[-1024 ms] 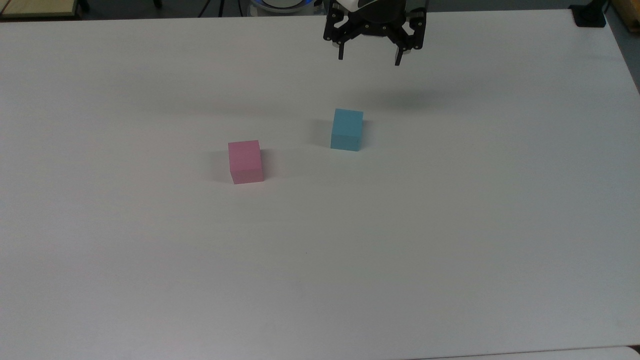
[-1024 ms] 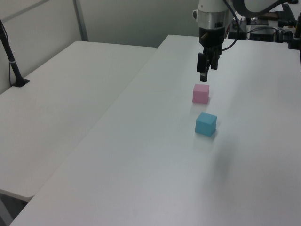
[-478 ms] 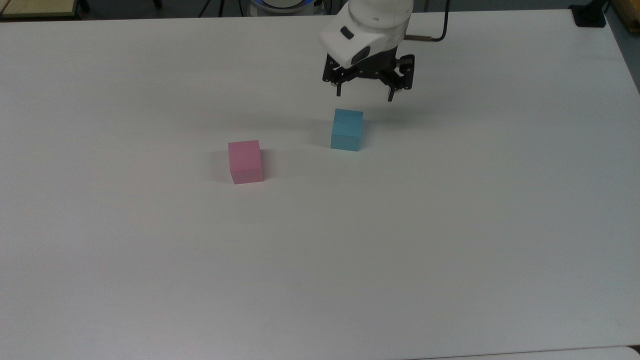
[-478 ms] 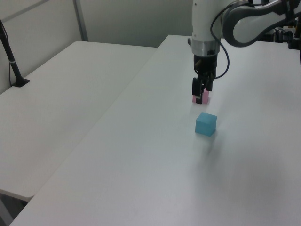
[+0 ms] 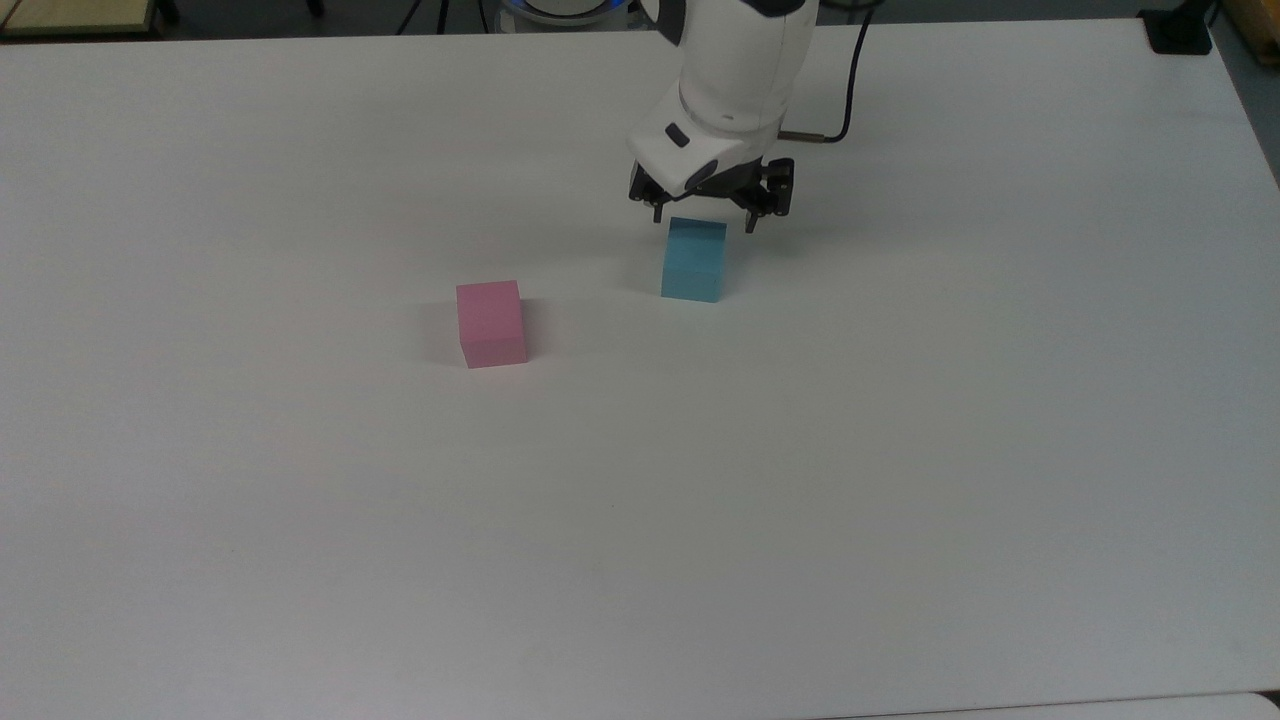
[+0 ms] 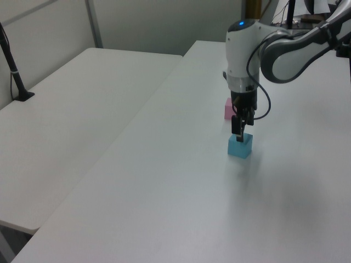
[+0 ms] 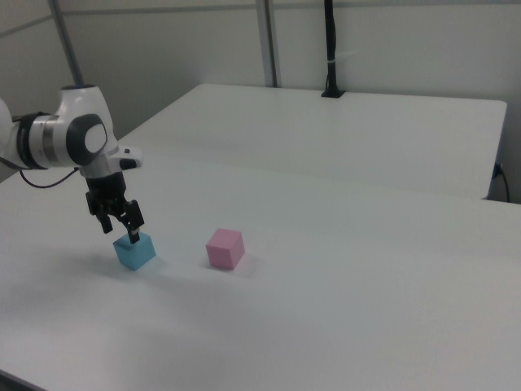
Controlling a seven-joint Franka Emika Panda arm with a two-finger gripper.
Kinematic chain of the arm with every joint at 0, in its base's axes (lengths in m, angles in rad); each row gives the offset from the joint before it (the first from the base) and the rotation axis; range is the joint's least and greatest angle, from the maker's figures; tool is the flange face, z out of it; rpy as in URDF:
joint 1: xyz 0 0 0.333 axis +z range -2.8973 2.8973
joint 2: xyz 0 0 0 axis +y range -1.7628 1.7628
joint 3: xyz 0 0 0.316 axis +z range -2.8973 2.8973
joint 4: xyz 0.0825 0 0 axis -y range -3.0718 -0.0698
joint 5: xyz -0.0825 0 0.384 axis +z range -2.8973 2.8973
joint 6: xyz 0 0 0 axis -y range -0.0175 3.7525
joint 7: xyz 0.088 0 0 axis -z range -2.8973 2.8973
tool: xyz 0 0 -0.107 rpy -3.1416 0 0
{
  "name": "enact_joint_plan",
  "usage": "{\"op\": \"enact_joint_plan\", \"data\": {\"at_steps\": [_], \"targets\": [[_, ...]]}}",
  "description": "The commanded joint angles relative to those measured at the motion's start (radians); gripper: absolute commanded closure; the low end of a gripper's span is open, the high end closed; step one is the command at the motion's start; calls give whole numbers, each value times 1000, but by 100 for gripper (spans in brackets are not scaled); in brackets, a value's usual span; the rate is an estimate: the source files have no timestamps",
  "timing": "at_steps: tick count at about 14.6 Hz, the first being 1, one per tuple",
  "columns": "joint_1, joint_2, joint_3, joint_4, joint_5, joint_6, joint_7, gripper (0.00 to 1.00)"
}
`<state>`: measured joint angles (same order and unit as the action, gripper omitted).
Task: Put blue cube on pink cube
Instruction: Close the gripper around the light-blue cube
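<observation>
The gripper (image 5: 704, 219) is hovering just above the blue cube (image 5: 693, 260), fingers spread wide and grasping nothing; the pink cube (image 5: 491, 323) is sitting apart on the top view's left.

Top view high, steep; left/right views oblique, opposite sides, all sharing table (image 5: 900, 450).

White, rounded arm (image 5: 742, 60) casing; grey joint band; black gripper (image 5: 704, 218) with thin dark fingers; black cable looping beside the wrist.
</observation>
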<state>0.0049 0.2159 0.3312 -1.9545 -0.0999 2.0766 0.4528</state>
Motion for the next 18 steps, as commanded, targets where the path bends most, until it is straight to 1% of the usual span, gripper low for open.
{"op": "enact_joint_plan", "data": {"at_steps": [1,3,8,9,10,11,12,13,14,18], "targets": [[7,23,-8,-50,-40,69,-8,0],[7,48,-9,-49,-46,91,0,0],[20,65,-9,-38,-47,118,29,0],[20,66,-9,-38,-47,118,30,3],[21,66,-9,-38,-49,120,29,9],[21,66,-9,-38,-52,119,29,20],[21,66,-9,-37,-61,120,29,52],[21,66,-9,-37,-66,119,29,79],[21,65,-9,-37,-76,118,29,89],[20,47,-9,-37,-78,111,26,89]]}}
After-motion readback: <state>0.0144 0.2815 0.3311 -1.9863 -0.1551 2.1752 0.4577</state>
